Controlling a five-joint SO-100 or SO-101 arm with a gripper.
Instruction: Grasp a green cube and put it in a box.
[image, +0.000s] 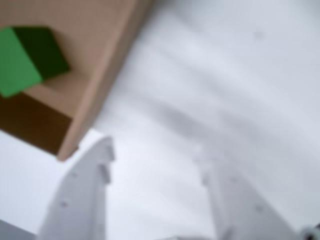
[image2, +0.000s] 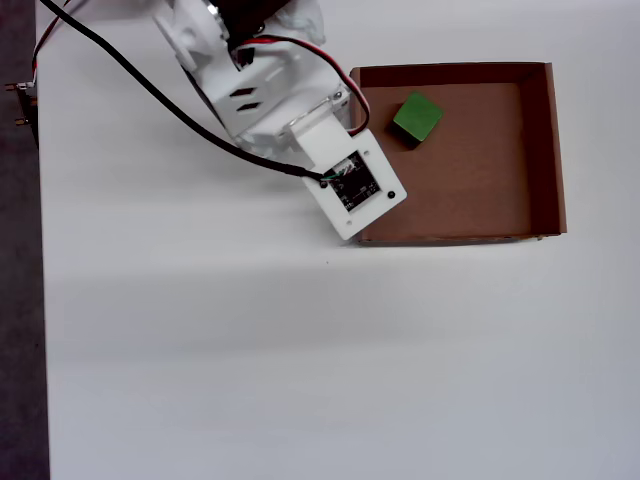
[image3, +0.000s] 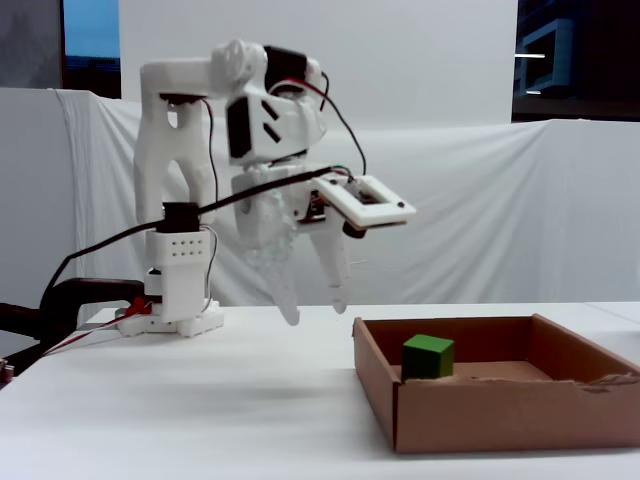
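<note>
In the fixed view, a white table (image3: 200, 400) is seen before white draped cloth (image3: 470, 210). The arm (image3: 190, 200) is raised at the left, its fingers (image3: 312, 305) spread and empty. At the right, the cube (image3: 428, 357) is seen resting inside the box (image3: 500, 405).

The wrist view is blurred throughout; the green cube (image: 27, 57) and the box (image: 100, 75) run off its left and top edges. In the overhead view, the arm (image2: 265, 90) hides the gripper and covers the box's left wall.
</note>
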